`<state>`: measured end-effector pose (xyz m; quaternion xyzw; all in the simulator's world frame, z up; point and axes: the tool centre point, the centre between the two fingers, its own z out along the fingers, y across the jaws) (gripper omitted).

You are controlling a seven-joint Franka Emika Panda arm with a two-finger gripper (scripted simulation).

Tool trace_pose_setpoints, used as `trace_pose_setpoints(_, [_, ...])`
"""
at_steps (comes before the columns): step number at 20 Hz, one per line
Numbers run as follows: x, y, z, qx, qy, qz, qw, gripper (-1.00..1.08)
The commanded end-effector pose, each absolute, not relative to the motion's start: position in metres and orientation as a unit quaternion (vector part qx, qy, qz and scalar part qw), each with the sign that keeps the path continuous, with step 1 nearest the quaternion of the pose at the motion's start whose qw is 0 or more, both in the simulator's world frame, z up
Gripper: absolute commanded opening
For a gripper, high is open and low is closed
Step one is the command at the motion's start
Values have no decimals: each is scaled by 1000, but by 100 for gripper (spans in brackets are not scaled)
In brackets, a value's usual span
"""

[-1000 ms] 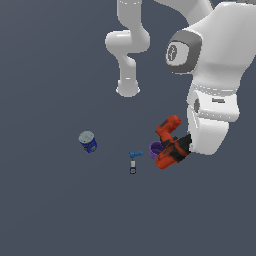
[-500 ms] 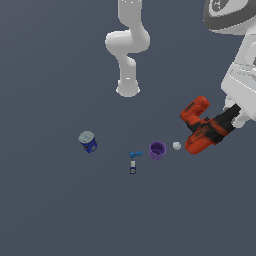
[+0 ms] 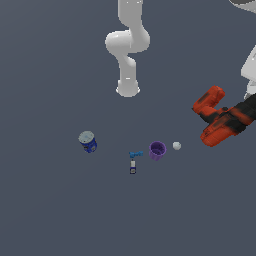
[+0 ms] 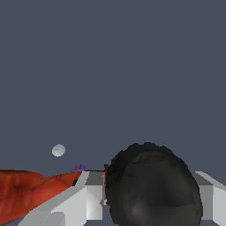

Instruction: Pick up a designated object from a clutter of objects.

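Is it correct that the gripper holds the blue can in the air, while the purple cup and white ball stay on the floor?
Not quite. The gripper holds the orange-red drill, not the blue can, which sits on the floor. The exterior view shows this. The purple cup and white ball are on the floor, as you said.

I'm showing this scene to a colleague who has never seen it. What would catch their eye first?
The orange-red and black drill, held up at the exterior view's right edge, well apart from the rest. Next, the white arm base at top centre. Below lie a purple cup, a white ball and a blue can.
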<state>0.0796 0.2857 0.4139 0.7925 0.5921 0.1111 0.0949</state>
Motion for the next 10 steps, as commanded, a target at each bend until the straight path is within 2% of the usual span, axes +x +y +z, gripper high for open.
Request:
trace_pose_setpoints(1, [80,289,422,792,592,114,96,-100])
trace_pose_setpoints(10, [77,287,427,792,592,111,95,-100])
